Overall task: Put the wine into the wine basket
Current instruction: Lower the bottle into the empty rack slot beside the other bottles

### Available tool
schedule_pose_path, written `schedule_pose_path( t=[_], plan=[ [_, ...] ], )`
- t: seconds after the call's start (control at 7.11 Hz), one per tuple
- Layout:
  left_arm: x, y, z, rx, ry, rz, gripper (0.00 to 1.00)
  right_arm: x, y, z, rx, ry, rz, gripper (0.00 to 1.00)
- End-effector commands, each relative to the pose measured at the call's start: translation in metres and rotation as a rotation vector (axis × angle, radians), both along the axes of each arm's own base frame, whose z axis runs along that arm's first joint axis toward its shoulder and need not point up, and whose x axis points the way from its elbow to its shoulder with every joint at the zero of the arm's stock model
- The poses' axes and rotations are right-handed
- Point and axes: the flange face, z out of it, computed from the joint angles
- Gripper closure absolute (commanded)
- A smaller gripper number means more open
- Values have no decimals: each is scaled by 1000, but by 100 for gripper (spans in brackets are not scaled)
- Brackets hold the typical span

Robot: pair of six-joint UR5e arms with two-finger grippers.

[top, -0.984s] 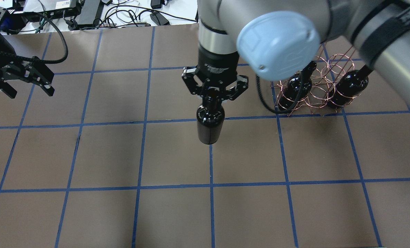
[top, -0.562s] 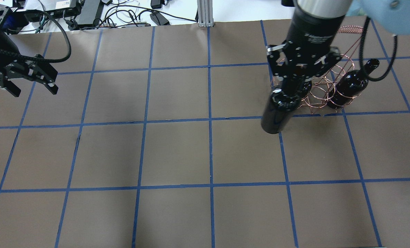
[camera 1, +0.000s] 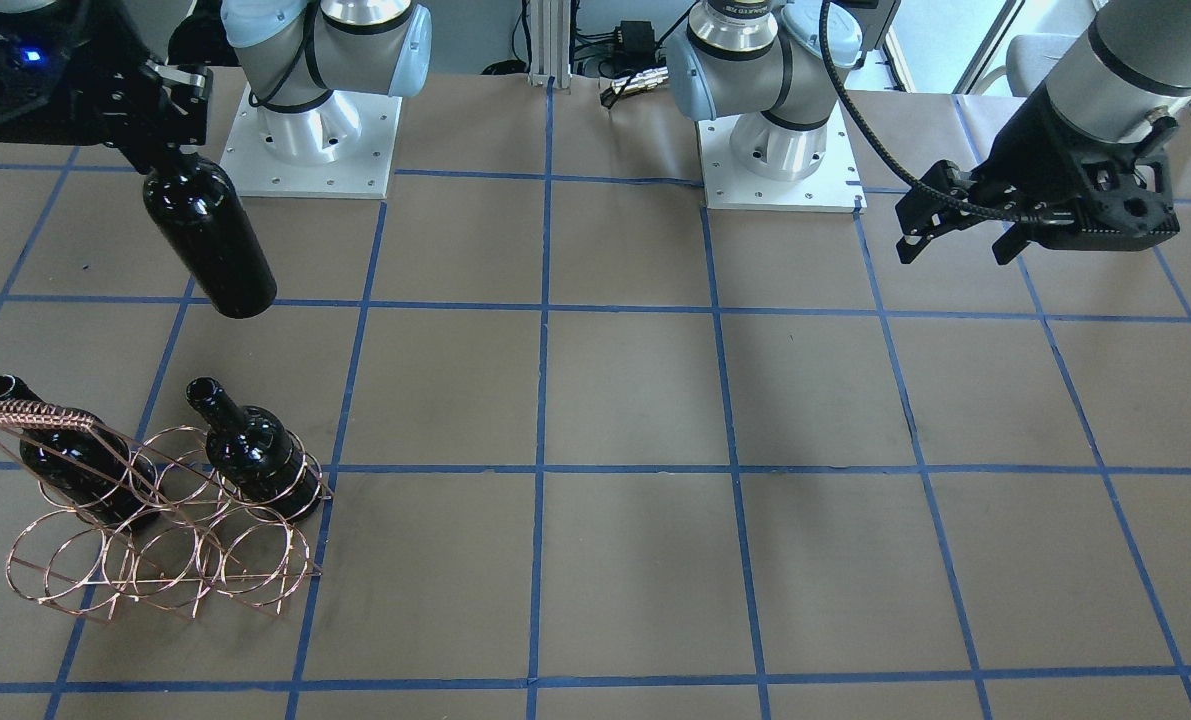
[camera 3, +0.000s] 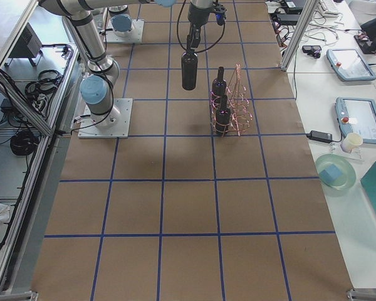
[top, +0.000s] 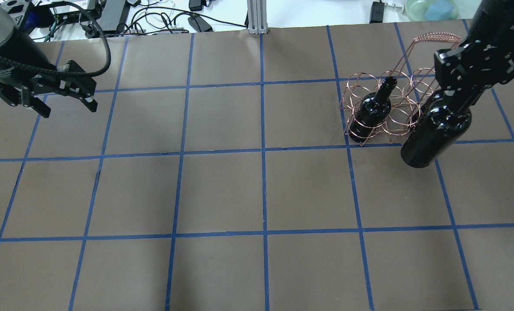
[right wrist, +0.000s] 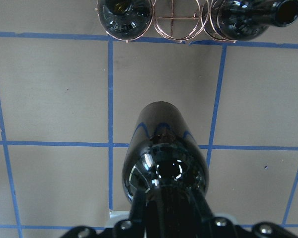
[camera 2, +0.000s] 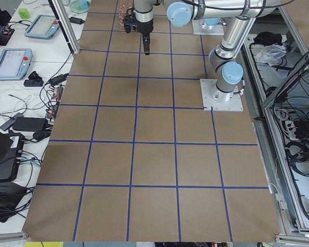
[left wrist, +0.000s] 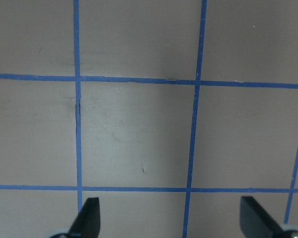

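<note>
Black wine [top: 433, 134] hangs clamped in right gripper [top: 460, 98] near wine basket [top: 395, 113]; left gripper [top: 69, 111] gapes.

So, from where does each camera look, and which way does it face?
Front: across the table, facing robot; both bases, right jaws holding the wine.
Overhead: behind robot, looking forward, down; both jaws.
Exterior left: table's left end; left arm near.
Exterior right: table's right end; right arm near.
Left wrist: straight down at table; left jaws' tips.
Right wrist: down past right jaws, along the wine; wine basket ahead.
Shared: front and overhead show wine, wine basket, mirrored.
</note>
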Motion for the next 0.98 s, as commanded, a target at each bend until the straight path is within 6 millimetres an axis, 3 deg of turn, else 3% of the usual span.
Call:
schedule_pose_path(
  t=[0.0, 0.42, 0.84],
  plan=[
    [-29, 9, 5, -5, -6, -26, 0, -27, -22, 2, -8, -18, 11, 100],
    [-40, 21, -5, 11, -5, -17, 0, -29, -69, -19, -65, -44, 21, 100],
    [-39, 21, -7, 16, -6, -20, 0, -32, -98, -30, -116, -39, 20, 100]
  ],
)
